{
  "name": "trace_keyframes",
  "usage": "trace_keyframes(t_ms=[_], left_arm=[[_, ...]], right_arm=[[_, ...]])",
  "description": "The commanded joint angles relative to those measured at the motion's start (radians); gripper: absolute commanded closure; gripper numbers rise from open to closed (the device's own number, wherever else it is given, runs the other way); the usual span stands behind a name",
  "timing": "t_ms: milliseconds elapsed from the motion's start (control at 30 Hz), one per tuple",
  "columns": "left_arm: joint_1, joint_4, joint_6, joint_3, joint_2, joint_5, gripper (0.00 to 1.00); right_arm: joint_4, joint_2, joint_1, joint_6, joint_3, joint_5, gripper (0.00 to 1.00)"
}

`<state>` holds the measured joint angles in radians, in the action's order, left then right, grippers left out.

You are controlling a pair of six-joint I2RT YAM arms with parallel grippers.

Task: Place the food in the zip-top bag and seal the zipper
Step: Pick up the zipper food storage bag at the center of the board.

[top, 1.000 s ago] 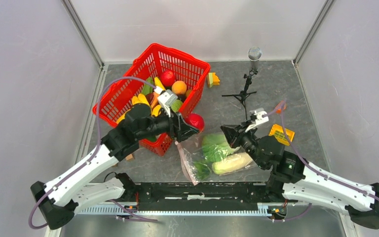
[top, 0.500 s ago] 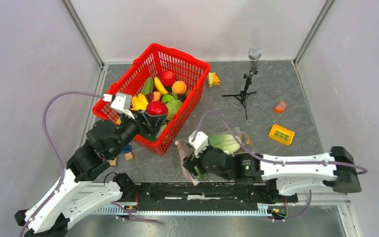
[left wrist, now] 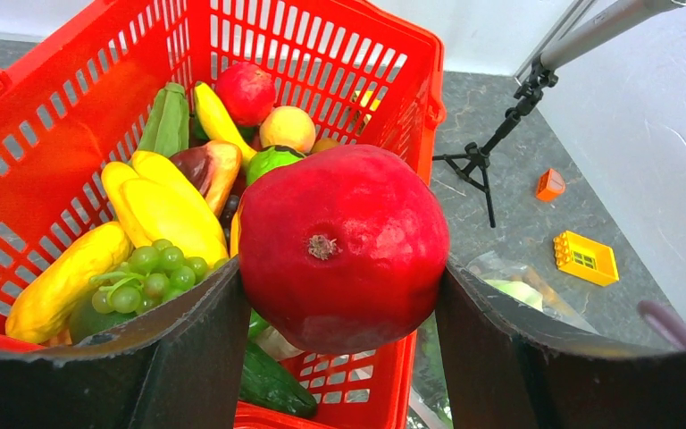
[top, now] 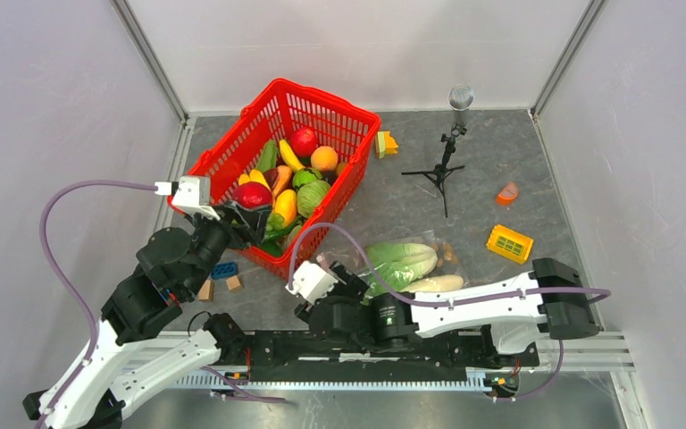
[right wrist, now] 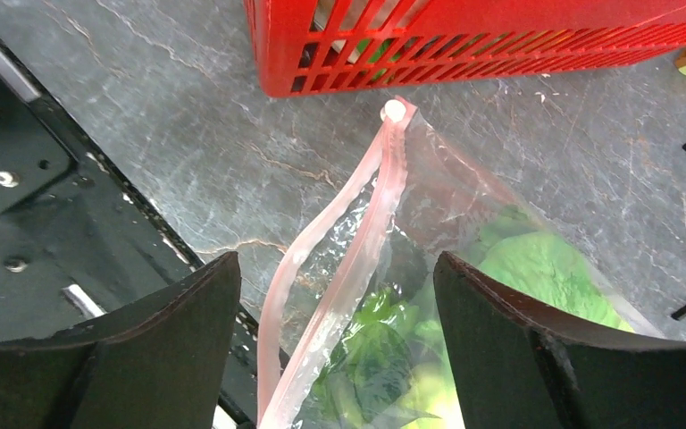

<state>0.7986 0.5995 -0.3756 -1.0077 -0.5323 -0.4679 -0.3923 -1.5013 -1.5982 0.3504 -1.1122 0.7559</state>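
Top view: right arm [top: 482,299] hides the bag [top: 447,253] mouth. Bag lies on the surface [top: 500,170] beside the basket [top: 322,103], holding lettuce [right wrist: 536,268] and a white vegetable [top: 435,283]; zipper [right wrist: 371,223] partly open. Right pincer [right wrist: 335,286] wide, empty, over the zipper. Left pincer [left wrist: 339,268] clamps the red fruit [left wrist: 344,246] above the basket's bananas [left wrist: 174,210]; a second ago it hung by the bag.

Basket [right wrist: 272,54] nr bag [right wrist: 464,197] mouth; tight.
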Motion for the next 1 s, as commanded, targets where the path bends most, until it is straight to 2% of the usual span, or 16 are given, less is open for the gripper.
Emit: trace_keyframes(t_ms=[0, 367, 467, 633, 800, 833, 900, 967], left_arm=[[0.001, 0.001, 0.035, -0.038, 0.011, -0.038, 0.56], [0.001, -0.001, 0.023, -0.031, 0.003, -0.01, 0.55], [0.0, -0.001, 0.018, -0.026, 0.007, 0.0, 0.55], [0.0, -0.002, 0.02, -0.02, 0.008, -0.002, 0.55], [0.001, -0.003, 0.022, -0.02, -0.002, 0.006, 0.55], [0.001, -0.003, 0.023, -0.019, -0.007, 0.01, 0.54], [0.001, -0.003, 0.024, -0.019, -0.015, 0.019, 0.54], [0.001, -0.004, 0.025, -0.02, -0.021, 0.033, 0.54]], right_arm=[[-0.059, -0.052, -0.007, 0.009, -0.064, 0.078, 0.17], [-0.109, -0.193, 0.0, 0.041, -0.123, 0.216, 0.24], [-0.15, -0.216, 0.005, 0.063, -0.148, 0.259, 0.3], [-0.155, -0.22, 0.014, 0.075, -0.145, 0.273, 0.47], [-0.172, -0.213, 0.017, 0.102, -0.138, 0.293, 0.68], [-0.178, -0.21, 0.019, 0.11, -0.139, 0.296, 0.7], [-0.18, -0.199, 0.022, 0.122, -0.137, 0.299, 0.83], [-0.182, -0.176, 0.024, 0.137, -0.13, 0.304, 0.91]])
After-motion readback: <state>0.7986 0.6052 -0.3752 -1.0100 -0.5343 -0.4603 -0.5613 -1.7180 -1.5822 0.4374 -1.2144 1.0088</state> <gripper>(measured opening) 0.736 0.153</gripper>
